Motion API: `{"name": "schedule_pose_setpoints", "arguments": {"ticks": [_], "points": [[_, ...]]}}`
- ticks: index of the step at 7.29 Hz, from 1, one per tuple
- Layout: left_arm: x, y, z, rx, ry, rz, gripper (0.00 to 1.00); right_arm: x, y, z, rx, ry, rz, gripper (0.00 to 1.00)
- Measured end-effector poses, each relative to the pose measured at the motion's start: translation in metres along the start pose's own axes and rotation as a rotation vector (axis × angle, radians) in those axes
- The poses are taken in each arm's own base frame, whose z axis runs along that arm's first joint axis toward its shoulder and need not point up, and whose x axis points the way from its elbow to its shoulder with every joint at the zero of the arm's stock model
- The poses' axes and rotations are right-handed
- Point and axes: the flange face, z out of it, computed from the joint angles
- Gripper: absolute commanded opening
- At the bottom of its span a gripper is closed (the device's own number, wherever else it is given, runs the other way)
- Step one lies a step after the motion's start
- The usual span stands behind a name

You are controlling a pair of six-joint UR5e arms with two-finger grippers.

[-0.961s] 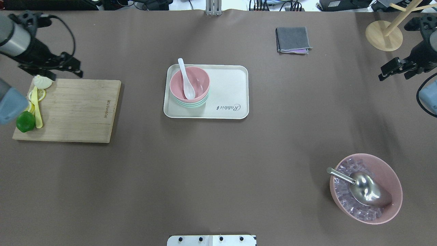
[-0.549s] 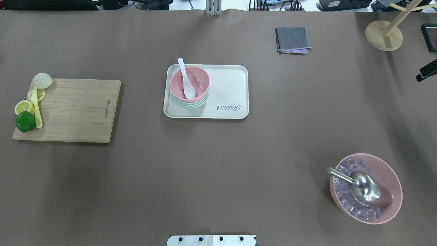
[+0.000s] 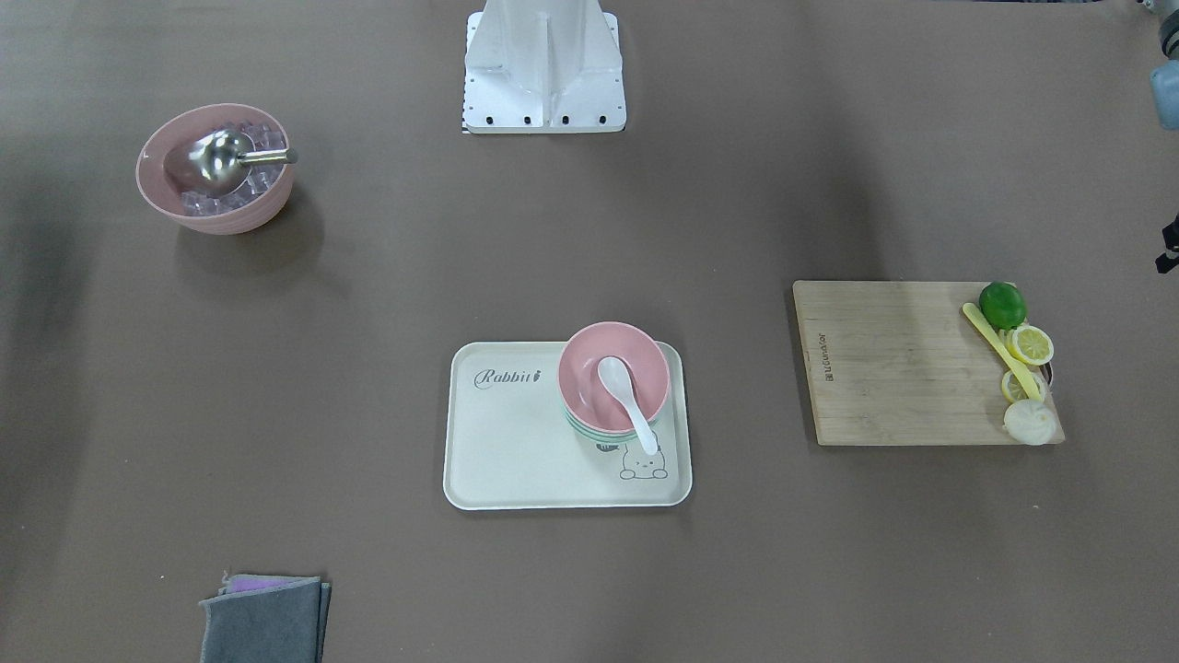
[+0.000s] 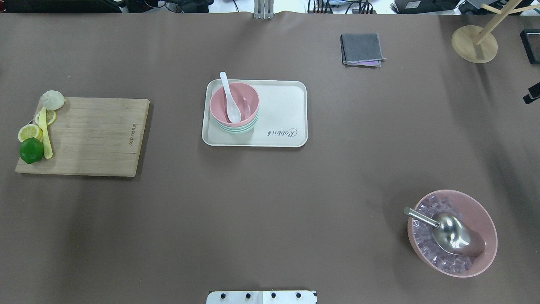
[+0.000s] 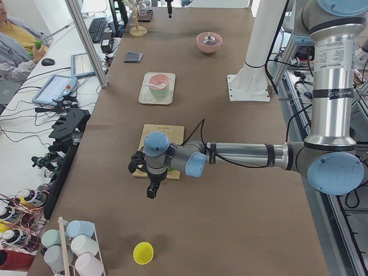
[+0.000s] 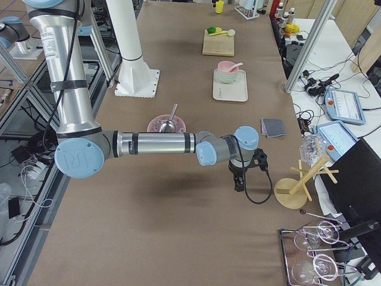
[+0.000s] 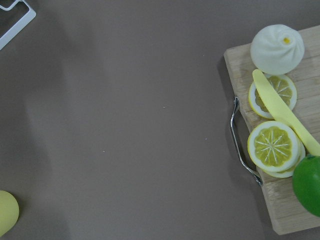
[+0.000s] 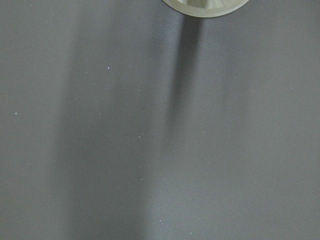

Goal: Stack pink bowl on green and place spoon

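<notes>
Pink bowl (image 4: pixel 247 98) is nested in the green bowl (image 4: pixel 234 128), on the tray (image 4: pixel 282 109) at its end toward the robot's left, mid-surface (image 4: pixel 270 211). Spoon (image 4: pixel 228 97) lies in the pink bowl, scoop inside, handle sticking out over the far rim.

Left end effector (image 5: pixel 150 194): I only get it from the side camera, hanging over bare surface just past the board's (image 4: pixel 93 135) fruit end. Can't tell whether its fingers are spread or together.

Right end effector (image 6: pixel 239 185): hangs over the surface near the wooden stand (image 6: pixel 292 193). Can't tell its state either.

Both are well apart from the tray.
</notes>
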Motion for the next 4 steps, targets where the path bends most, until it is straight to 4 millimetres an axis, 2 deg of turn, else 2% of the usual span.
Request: {"name": "schedule_pose_setpoints", "arguments": {"ticks": [2,4], "points": [[0.0,-0.001,-0.001,0.0,0.002,0.0,0.98,0.0,0.0,0.0,0.001,0.0,-0.001,1.0],[0.0,-0.006,-0.001,-0.003,0.001,-0.003,0.98,0.004,0.021,0.003,-0.009,-0.011,0.008,1.0]]}}
